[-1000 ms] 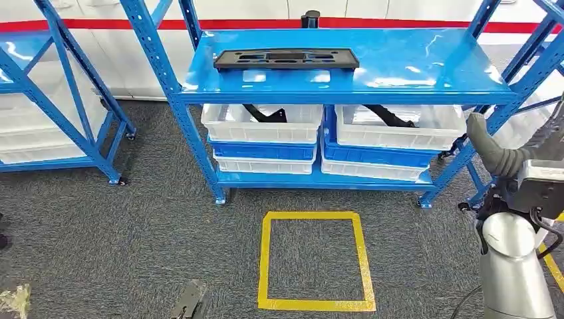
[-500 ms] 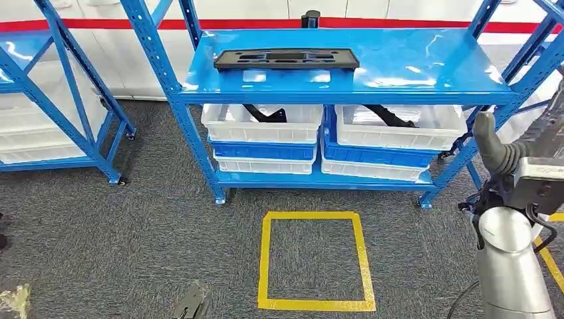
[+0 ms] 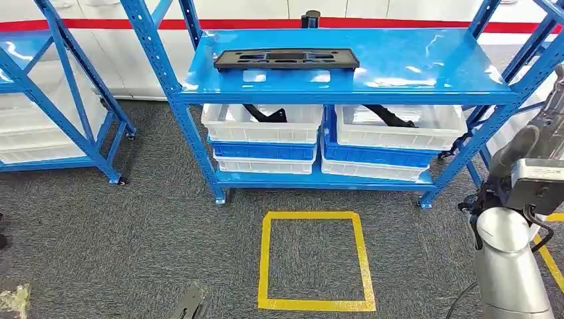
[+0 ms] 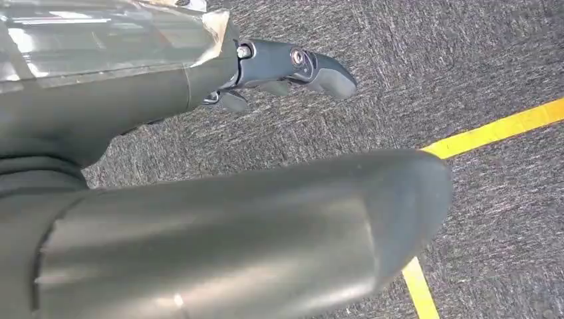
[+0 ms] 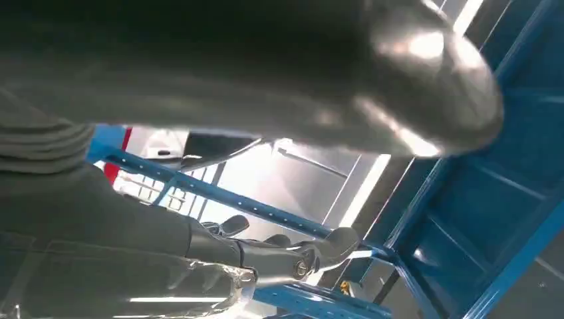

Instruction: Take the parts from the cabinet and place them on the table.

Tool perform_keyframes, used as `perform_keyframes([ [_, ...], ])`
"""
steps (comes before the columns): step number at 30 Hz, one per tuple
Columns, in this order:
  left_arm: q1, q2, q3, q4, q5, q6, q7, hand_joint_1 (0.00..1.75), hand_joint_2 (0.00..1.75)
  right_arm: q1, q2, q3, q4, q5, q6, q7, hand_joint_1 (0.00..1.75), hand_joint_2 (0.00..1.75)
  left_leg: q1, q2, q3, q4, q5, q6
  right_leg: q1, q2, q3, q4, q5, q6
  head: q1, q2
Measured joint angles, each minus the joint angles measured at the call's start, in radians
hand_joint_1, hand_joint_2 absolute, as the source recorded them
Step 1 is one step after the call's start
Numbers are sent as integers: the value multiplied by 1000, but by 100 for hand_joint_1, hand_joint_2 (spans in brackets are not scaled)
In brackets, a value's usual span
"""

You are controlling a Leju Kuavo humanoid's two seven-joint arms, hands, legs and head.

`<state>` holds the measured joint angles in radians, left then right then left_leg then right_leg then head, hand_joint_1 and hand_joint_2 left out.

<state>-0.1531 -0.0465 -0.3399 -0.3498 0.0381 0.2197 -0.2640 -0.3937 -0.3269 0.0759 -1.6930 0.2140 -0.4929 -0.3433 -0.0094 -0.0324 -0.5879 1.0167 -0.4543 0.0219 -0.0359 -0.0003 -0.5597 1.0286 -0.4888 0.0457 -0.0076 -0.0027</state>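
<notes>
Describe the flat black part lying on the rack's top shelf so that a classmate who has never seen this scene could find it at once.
Start at the blue metal rack standing behind the yellow tape square on the grey carpet. On its glossy top shelf, toward the left end, lies a long, flat black plastic panel with slots. Unlike the black parts in the white plastic bins below, it lies in the open on the shelf.

No text, label, brand or number could be read anywhere. The only marking was a yellow tape square on the grey carpet, and it bore no writing.
</notes>
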Motion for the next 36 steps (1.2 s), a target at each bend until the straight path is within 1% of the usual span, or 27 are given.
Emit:
perform_keyframes([
  [3, 1, 1, 0, 2, 0, -5, 0, 0, 0, 0, 0, 0, 1, -1, 0, -3, 0, 0, 0, 0, 0, 0, 0, 0, 0, 0, 0, 0, 0, 0, 0, 0],
  [4, 0, 3, 0, 2, 0, -9, 0, 0, 0, 1, 0, 0, 2, -1, 0, -3, 0, 0, -1, 0, -3, 7, -3, 4, -8, 0, 0, -2, 2, 3, 0, 0],
  [9, -1, 6, -14, 3, -9, -20, 0, 0, 0, 5, 1, 0, 2, 0, -6, -7, 0, 0, -3, 0, -7, 12, -8, 16, -7, 0, 0, -7, 4, 9, 0, 0],
  [10, -2, 6, -16, 3, -11, -21, 1, 0, 0, 5, -1, 0, 2, 1, -8, -8, 0, 0, -3, 0, -3, 0, -5, 25, -4, 0, 5, -17, 7, 14, -2, 0],
  [11, -2, 7, -18, 3, -13, -21, 2, 0, 0, 8, -5, -2, 0, 1, -9, -10, 0, 0, 12, 0, 14, -29, 12, 33, 4, 0, 0, -15, 5, 17, 0, 0],
  [12, -3, 5, -20, 3, -15, -22, 2, 0, 0, 9, -9, -3, 0, 2, -10, -11, 0, 0, 9, 3, 24, -44, 14, 35, 2, 0, -6, 6, -4, 15, 2, 0],
  [13, -3, 5, -21, 3, -15, -24, 3, 0, 0, 8, -11, -4, 0, 2, -11, -11, 0, 0, 11, 5, 27, -46, 17, 41, 4, 1, -35, 61, -29, 7, 3, 0],
  [14, -4, 5, -23, 3, -16, -26, 3, 0, 0, 10, -15, -4, 0, 2, -12, -11, 0, 0, 12, 5, 27, -46, 16, 40, 5, 1, -81, 146, -59, 3, 6, 0],
  [15, -3, 4, -25, 3, -17, -31, 3, 0, 0, 17, -17, -5, 0, 0, -13, -11, 0, 0, 12, 5, 27, -45, 14, 41, 4, 1, -128, 226, -83, 3, 5, 0],
  [16, -2, 4, -26, 4, -17, -33, 3, 0, 0, 26, -17, -5, 0, -1, -13, -11, 0, 0, 12, 4, 27, -45, 13, 40, 3, 1, -162, 279, -91, 9, 4, 0],
  [17, 0, 2, -27, 5, -18, -34, 3, 0, 0, 32, -17, -5, 0, 0, -14, -11, 0, 0, 15, 3, 29, -44, 10, 36, 0, 0, -171, 275, -77, 19, 6, 0],
  [18, 0, 2, -29, 6, -18, -35, 3, 0, 0, 33, -18, -6, 0, 0, -14, -11, 0, 0, 18, 1, 33, -42, 6, 31, -3, 0, -156, 233, -51, 31, 5, 0],
  [20, 0, 1, -32, 6, -18, -37, 3, 0, 0, 34, -20, -9, 0, 1, -15, -12, 0, 0, 28, -3, 38, -26, -11, 14, -17, 0, -75, 52, 36, 67, 6, 0],
  [21, -1, 3, -32, 6, -18, -37, 3, 0, 0, 37, -21, -10, 0, 2, -15, -12, 0, 0, 25, -3, 35, -12, -26, 1, -24, -1, -53, 2, 43, 74, 8, 0],
  [22, -3, 5, -33, 6, -19, -37, 3, 0, 0, 39, -20, -9, 0, 1, -15, -12, 0, 0, 22, -6, 28, 1, -40, -7, -17, 9, -44, -3, 36, 54, 16, 0],
  [23, -2, 5, -34, 6, -21, -38, 4, 0, 0, 43, -21, -11, -2, 0, -16, -14, 0, 0, 20, -7, 29, -2, -42, -8, -16, 7, -46, 6, 33, 35, 12, 0],
  [25, -1, 6, -40, 7, -24, -40, 6, 0, 0, 48, -21, -13, -4, 0, -16, -16, 0, 0, 24, -6, 35, -7, -45, -10, -14, 8, -48, 10, 25, 23, 8, 0],
  [26, -3, 7, -41, 7, -24, -42, 6, 0, 0, 48, -21, -13, -7, 0, -17, -17, 0, 0, 30, -5, 36, -5, -51, -14, -19, 9, -40, 11, 21, 12, 7, 0],
  [27, -3, 6, -42, 7, -26, -42, 7, 0, 0, 52, -23, -14, -11, 0, -16, -17, 0, 0, 29, 10, 26, 22, -57, -16, -16, 9, -31, 8, 17, 5, 8, 0],
  [28, -5, 6, -43, 7, -26, -42, 7, 0, 0, 52, -24, -15, -14, 0, -16, -18, 0, 0, 29, 20, -6, 85, -77, -18, -14, 7, -21, 7, 11, -3, 5, 0],
  [30, -3, 6, -43, 7, -27, -42, 7, 0, 0, 57, -24, -18, -16, -6, -14, -19, 0, 0, 29, 27, -114, 254, -127, -18, -8, 4, -8, 8, -2, -15, 5, 0],
  [31, -1, 6, -44, 8, -27, -43, 7, 0, 0, 64, -24, -19, -17, -8, -14, -19, 0, 0, 29, 28, -165, 319, -135, -16, -4, 3, -1, 8, -9, -17, 5, 0],
  [32, 1, 6, -44, 8, -27, -43, 7, 0, 0, 69, -24, -19, -17, -10, -14, -19, 0, 0, 29, 28, -194, 334, -117, -11, -2, 3, 8, 8, -17, -18, 5, 0],
  [33, 2, 6, -44, 8, -27, -43, 7, 0, 0, 71, -24, -19, -17, -10, -14, -19, 0, 0, 27, 28, -196, 305, -80, -4, 1, 3, 18, 7, -24, -18, 5, 0],
  [34, 2, 6, -44, 8, -26, -44, 7, 0, 0, 71, -23, -20, -18, -10, -14, -20, 0, 0, 21, 28, -175, 228, -18, 8, 2, 4, 31, 6, -34, -18, 5, 0],
  [35, 2, 8, -43, 8, -26, -44, 7, 0, 0, 71, -23, -20, -20, -10, -14, -20, 0, 0, 12, 28, -140, 131, 44, 22, 2, 4, 45, 4, -43, -17, 5, 0],
  [36, 2, 10, -43, 8, -26, -44, 7, 0, 0, 73, -23, -20, -23, -10, -13, -21, 0, 0, 0, 31, -109, 46, 89, 41, -2, 4, 51, -1, -50, -16, 5, 0],
])
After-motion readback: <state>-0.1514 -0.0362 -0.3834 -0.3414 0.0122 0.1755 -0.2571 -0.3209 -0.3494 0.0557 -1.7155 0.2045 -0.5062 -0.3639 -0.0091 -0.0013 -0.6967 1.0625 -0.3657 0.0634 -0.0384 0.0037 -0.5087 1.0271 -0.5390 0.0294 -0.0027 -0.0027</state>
